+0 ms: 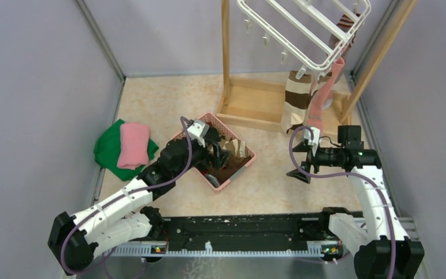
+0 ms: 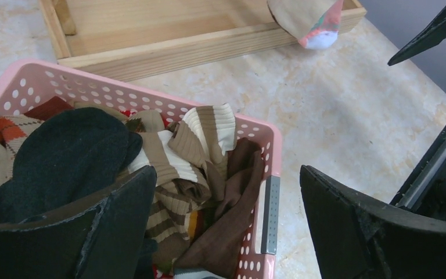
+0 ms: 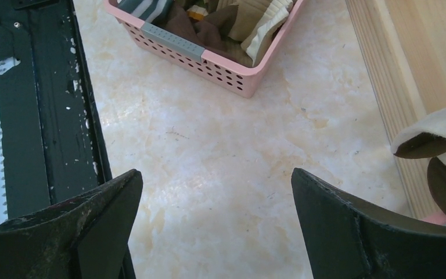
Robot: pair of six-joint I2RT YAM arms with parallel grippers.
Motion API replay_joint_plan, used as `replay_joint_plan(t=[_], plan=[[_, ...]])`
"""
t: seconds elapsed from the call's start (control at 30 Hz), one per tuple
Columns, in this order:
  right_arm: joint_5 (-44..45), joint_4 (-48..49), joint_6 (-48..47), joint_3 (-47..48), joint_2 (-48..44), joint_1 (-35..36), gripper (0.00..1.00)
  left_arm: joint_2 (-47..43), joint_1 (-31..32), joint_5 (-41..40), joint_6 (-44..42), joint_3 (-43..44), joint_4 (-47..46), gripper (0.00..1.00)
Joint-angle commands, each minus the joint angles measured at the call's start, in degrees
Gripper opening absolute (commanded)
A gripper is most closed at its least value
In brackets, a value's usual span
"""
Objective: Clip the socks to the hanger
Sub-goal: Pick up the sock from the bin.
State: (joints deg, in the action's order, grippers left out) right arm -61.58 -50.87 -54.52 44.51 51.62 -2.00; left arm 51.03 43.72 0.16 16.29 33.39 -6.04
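Socks (image 2: 174, 168) lie heaped in the pink basket (image 2: 270, 145), directly beneath the left gripper (image 2: 226, 197). Its jaws stand wide apart and hold nothing; contact with the heap cannot be confirmed. Right gripper (image 3: 216, 186): jaws fully apart, empty, above bare table (image 3: 238, 133) between the basket's edge and the wooden stand (image 1: 255, 107). Farther back, a striped sock (image 1: 295, 99) and a pink sock (image 1: 325, 99) hang from the hanger (image 1: 308, 35).

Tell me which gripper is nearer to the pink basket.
Left. The left gripper hovers directly over the pink basket, jaws open above the socks inside. The right gripper is off to the basket's right, over bare table, jaws open too.
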Motion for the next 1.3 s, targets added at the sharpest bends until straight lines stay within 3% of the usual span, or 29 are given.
replay_joint_plan(t=[0.0,0.13,0.27,0.4,0.53,0.67,0.8,1.03,1.27], plan=[[-0.2,-1.3,-1.8,2.1,0.4,-0.2,0.99,1.5,-1.4,-2.6,-1.2,2.8,1.0,0.99],[1.9,-0.7,-0.2,1.4,-0.5,-0.2,0.99,6.4,-2.8,-5.7,-1.2,9.4,6.5,0.95],[1.1,-2.5,-1.1,2.2,-0.1,-0.1,0.99,13.2,-2.9,-3.8,-4.6,18.8,14.1,0.88],[2.8,-2.6,-0.5,3.0,0.5,0.0,0.99,18.5,-2.9,6.7,-7.8,22.0,12.6,0.77],[3.6,-2.6,-0.4,2.8,-0.1,0.0,0.99,27.5,-2.9,13.7,-16.3,25.8,13.5,0.65],[3.4,-3.0,-0.6,3.1,1.0,0.1,0.99,37.5,-3.1,14.9,-27.5,32.4,19.6,0.63],[3.4,-2.9,-0.6,3.0,1.9,0.7,0.99,42.3,-4.2,14.2,-31.3,37.0,23.9,0.62],[4.4,-2.8,-0.6,3.0,2.7,1.1,0.99,45.4,-6.0,14.5,-31.7,37.5,24.8,0.62],[4.4,-2.9,-0.6,3.0,2.6,1.1,0.99,47.2,-6.5,15.5,-30.7,38.4,24.6,0.55]])
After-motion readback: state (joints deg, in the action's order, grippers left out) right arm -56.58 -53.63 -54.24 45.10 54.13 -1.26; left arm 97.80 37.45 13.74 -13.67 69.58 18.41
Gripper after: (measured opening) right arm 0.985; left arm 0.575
